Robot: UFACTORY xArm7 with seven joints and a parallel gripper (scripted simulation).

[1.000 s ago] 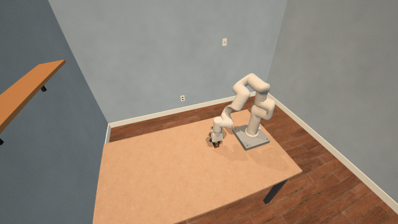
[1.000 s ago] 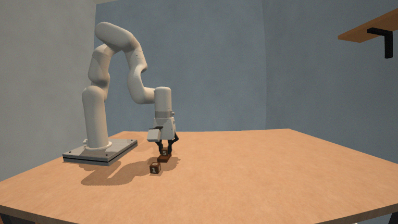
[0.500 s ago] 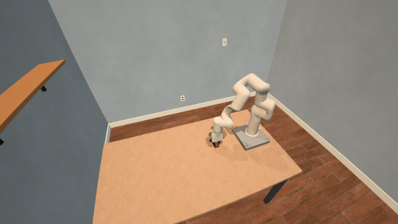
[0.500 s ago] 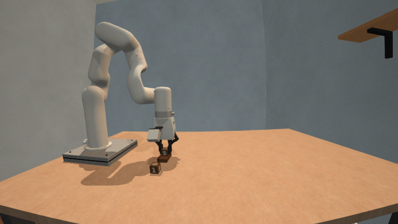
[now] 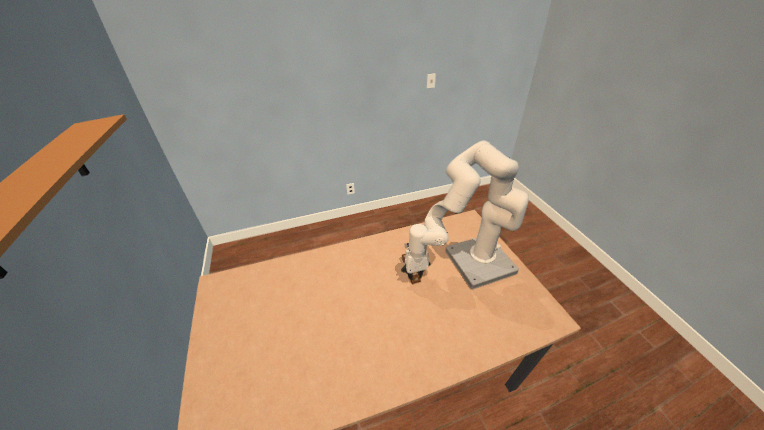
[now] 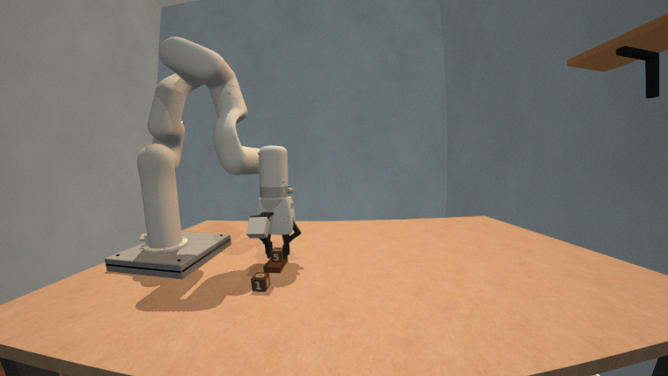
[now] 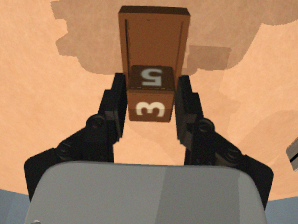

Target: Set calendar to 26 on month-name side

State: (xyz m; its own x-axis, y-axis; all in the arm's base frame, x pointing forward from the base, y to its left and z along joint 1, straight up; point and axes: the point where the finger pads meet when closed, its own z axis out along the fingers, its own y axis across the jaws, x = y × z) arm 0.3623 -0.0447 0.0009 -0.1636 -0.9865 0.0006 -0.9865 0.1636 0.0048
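Note:
The brown tray (image 6: 274,268) (image 7: 155,37) lies on the table. One dark brown cube (image 6: 276,255) (image 7: 150,93) stands at one end of it, with a white 3 on top and a 5 on its side towards the tray's empty part. My gripper (image 5: 414,274) (image 6: 277,256) (image 7: 151,88) points down around this cube, open, with a narrow gap on each side in the wrist view. The other cube (image 6: 260,282) stands on the table apart from the tray, with a 1 on one side and a partly seen digit on top. The month's name and the remaining faces are hidden.
The arm's grey base plate (image 5: 482,267) (image 6: 205,249) stands on the table (image 5: 299,341) (image 6: 397,298), near the tray. A wooden shelf (image 5: 53,160) (image 6: 622,46) hangs on the wall, far from the arm.

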